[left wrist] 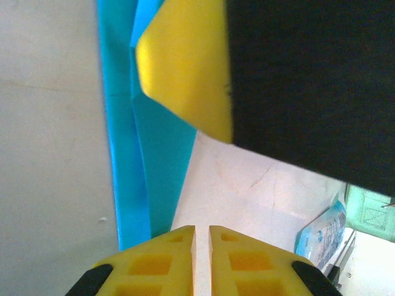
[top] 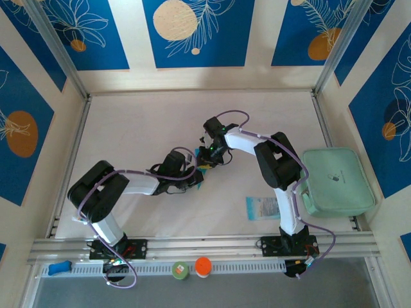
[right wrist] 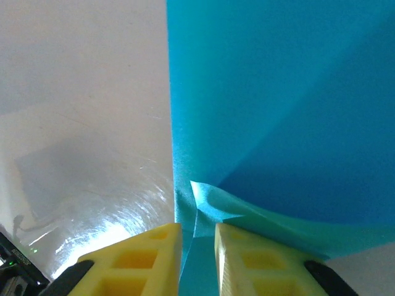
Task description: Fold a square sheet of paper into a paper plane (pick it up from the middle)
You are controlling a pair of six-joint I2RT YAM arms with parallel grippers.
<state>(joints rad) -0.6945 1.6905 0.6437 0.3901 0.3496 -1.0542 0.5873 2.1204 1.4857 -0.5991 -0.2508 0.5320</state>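
Smooth, creased cyan square sheet of paper (matte) lies between the right hand's parted fingers at its curled edge; left hand nearly closed, empty.

No legible txt, printed packet markings too blurry, maybe logo

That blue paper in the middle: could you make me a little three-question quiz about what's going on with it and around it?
1. True or false: both grippers have met at the cyan paper.
2. What lies on the table nearer the right arm's base: (a) a printed packet, (b) a pair of scissors, (c) a cup?
3. In the right wrist view, what runs into the gap between the right gripper fingers?

Key: 1. True; the left gripper is there too. 2. (a), the printed packet. 3. A lifted fold of the cyan paper.
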